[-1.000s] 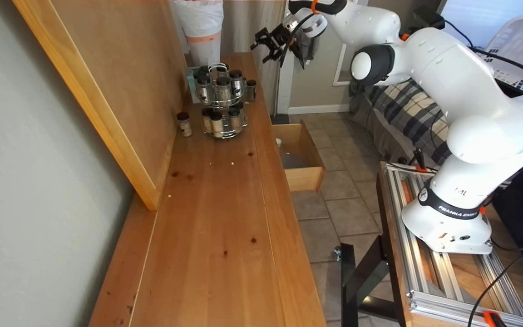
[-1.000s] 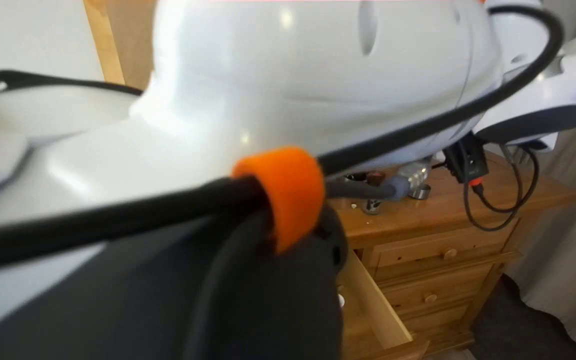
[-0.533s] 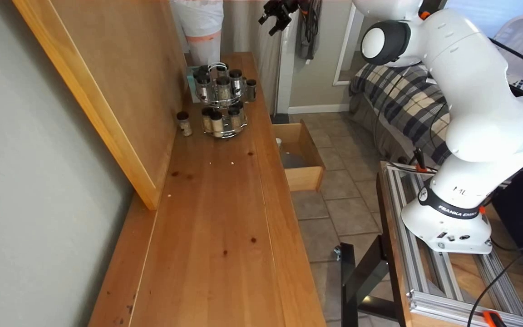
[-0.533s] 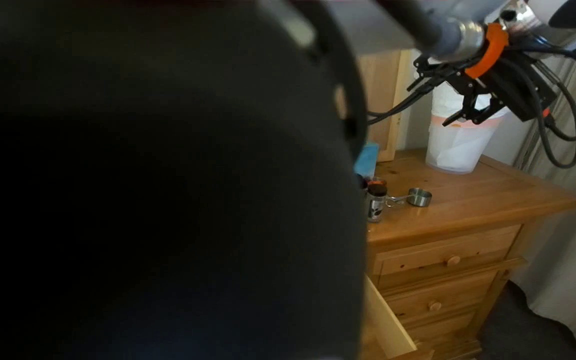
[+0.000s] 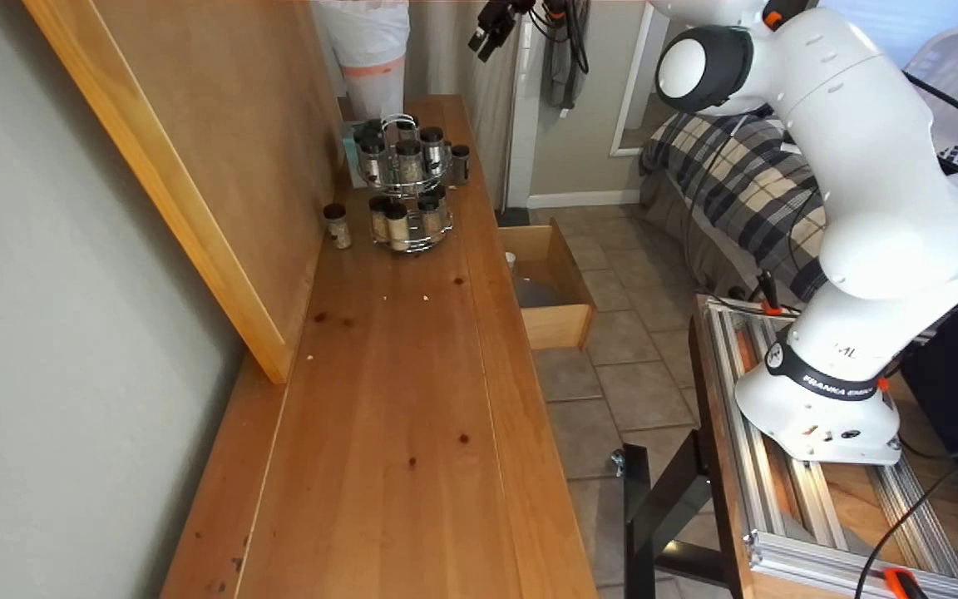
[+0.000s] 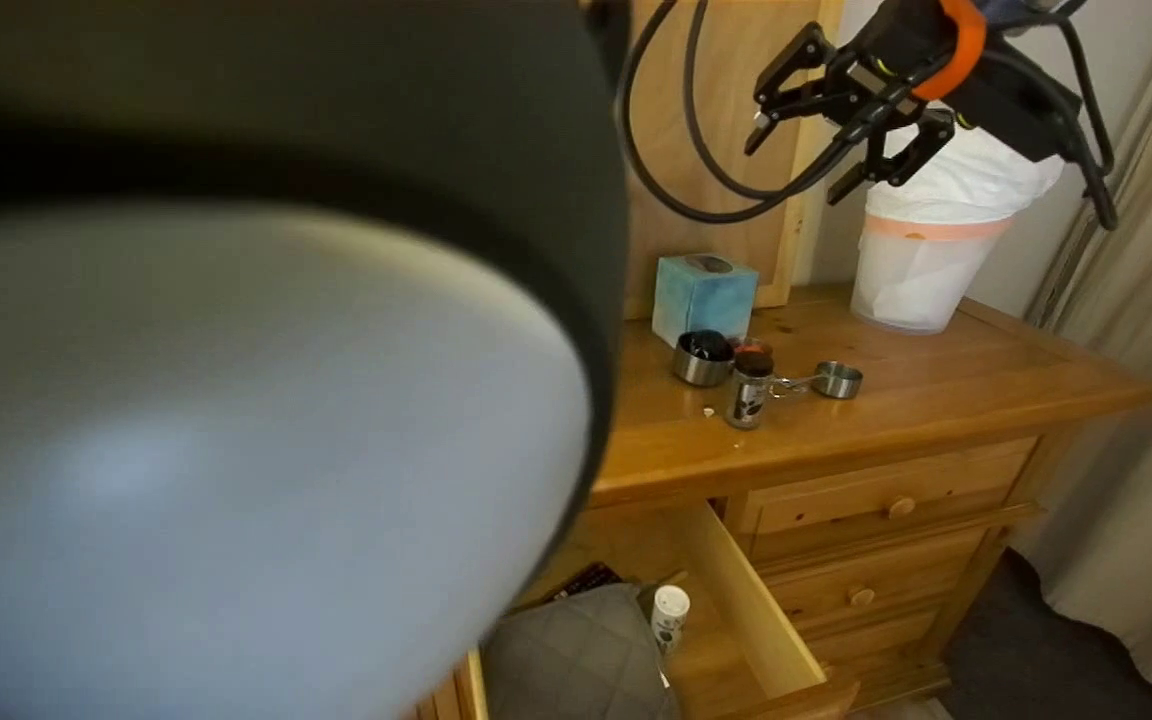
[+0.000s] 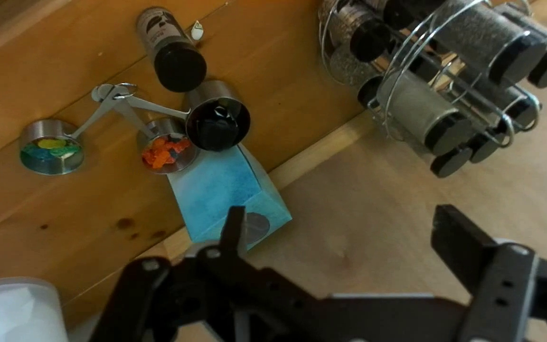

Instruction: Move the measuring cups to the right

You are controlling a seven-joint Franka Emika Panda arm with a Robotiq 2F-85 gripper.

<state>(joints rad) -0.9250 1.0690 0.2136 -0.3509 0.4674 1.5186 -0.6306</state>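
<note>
The measuring cups are small steel cups on thin silver handles joined at a ring. In the wrist view one cup has green, yellow and blue contents [image 7: 51, 147], one orange contents [image 7: 166, 147], one black contents [image 7: 218, 116]. They sit on the dresser top beside a spice jar. In an exterior view the cup at the right [image 6: 838, 380] and the black-filled cup [image 6: 702, 362] show; the orange one is partly hidden behind the jar. My gripper [image 7: 340, 211] is open and empty, high above the dresser, also seen in both exterior views [image 6: 798, 170] [image 5: 481, 48].
A blue tissue box [image 7: 214, 185] stands behind the cups. The spice jar [image 6: 746, 398] stands in front. A wire spice rack [image 5: 404, 191] is nearby. A white bin [image 6: 911, 275] stands at the dresser's end. A drawer [image 6: 771, 620] hangs open. A wooden panel [image 5: 254, 125] rises behind.
My gripper has risen, then turned and shifted left in an exterior view. The arm there has moved so that the tissue box and black-filled cup now show. The cups have not visibly moved.
</note>
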